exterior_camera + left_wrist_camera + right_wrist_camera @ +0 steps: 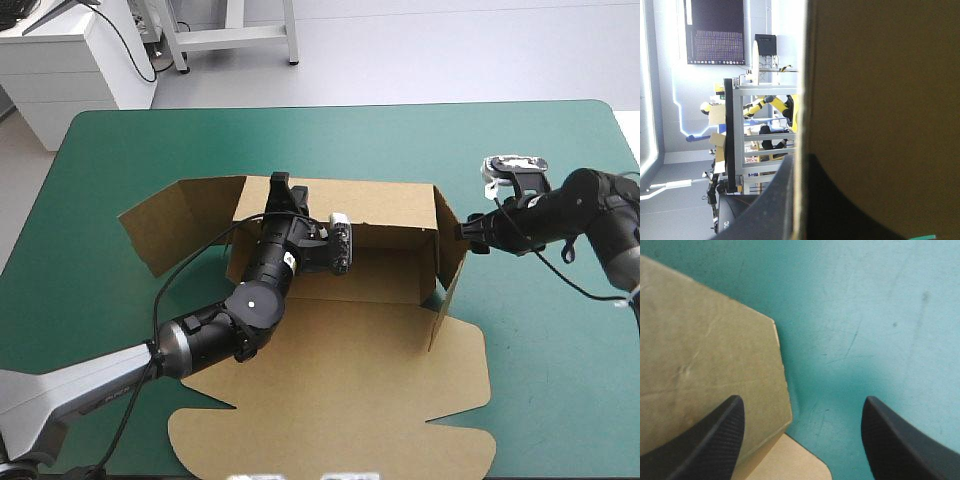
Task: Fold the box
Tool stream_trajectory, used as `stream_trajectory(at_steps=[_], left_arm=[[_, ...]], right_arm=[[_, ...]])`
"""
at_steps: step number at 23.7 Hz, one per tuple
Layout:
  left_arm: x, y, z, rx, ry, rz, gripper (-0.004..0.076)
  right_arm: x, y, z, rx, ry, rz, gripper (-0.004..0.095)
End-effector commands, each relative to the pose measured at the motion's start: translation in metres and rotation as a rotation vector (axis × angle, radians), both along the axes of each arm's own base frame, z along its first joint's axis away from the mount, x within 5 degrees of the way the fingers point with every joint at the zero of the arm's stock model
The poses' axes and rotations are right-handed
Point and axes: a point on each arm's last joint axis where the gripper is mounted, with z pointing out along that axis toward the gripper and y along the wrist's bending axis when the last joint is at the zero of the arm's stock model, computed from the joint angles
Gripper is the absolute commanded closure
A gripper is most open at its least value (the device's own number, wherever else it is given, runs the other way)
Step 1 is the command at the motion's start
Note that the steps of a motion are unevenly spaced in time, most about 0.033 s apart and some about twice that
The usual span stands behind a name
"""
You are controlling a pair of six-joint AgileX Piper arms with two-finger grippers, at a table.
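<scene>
The brown box point(340, 370) lies mid-table with its lid flat toward the near edge. Its back wall point(380, 205) and right wall point(450, 255) stand raised, and a left flap point(170, 225) angles outward. My left gripper point(280, 186) reaches over the back wall's top edge. In the left wrist view the board point(880, 90) runs edge-on between the two black fingers of that gripper point(800, 167), which is shut on it. My right gripper point(466, 234) sits just outside the right wall. Its fingers stand open point(802, 402), one over a corner of the board point(705, 350), the other over the teal-green cover point(865, 315).
Bare teal-green cover point(560, 350) stretches to the right of the box and along the far edge point(330, 130). A white cabinet point(60, 60) stands beyond the table's far left corner. The lid's scalloped edge point(200, 430) comes close to the near edge.
</scene>
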Motion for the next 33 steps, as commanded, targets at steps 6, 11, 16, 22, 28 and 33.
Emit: stream_trajectory(at_steps=[6, 11, 16, 22, 28, 33], left_arm=[[-0.002, 0.004, 0.027, -0.042, -0.082, 0.012, 0.0734], [-0.002, 0.004, 0.025, -0.053, -0.064, 0.013, 0.0734], [-0.002, 0.004, 0.025, -0.038, -0.067, 0.009, 0.0734], [-0.003, 0.004, 0.025, -0.038, -0.067, 0.007, 0.0734], [-0.003, 0.003, 0.025, -0.038, -0.066, 0.005, 0.0734], [-0.003, 0.003, 0.025, -0.038, -0.065, 0.004, 0.0734]], right_arm=[[-0.032, 0.002, 0.012, 0.054, -0.158, 0.050, 0.0305], [-0.047, 0.002, 0.007, 0.011, -0.187, 0.117, 0.0303], [-0.053, 0.010, 0.005, 0.054, -0.243, 0.242, 0.0303], [-0.060, 0.016, -0.012, 0.096, -0.225, 0.328, 0.0303], [-0.061, 0.018, -0.028, 0.131, -0.246, 0.317, 0.0303], [-0.058, 0.018, -0.040, 0.155, -0.309, 0.271, 0.0303]])
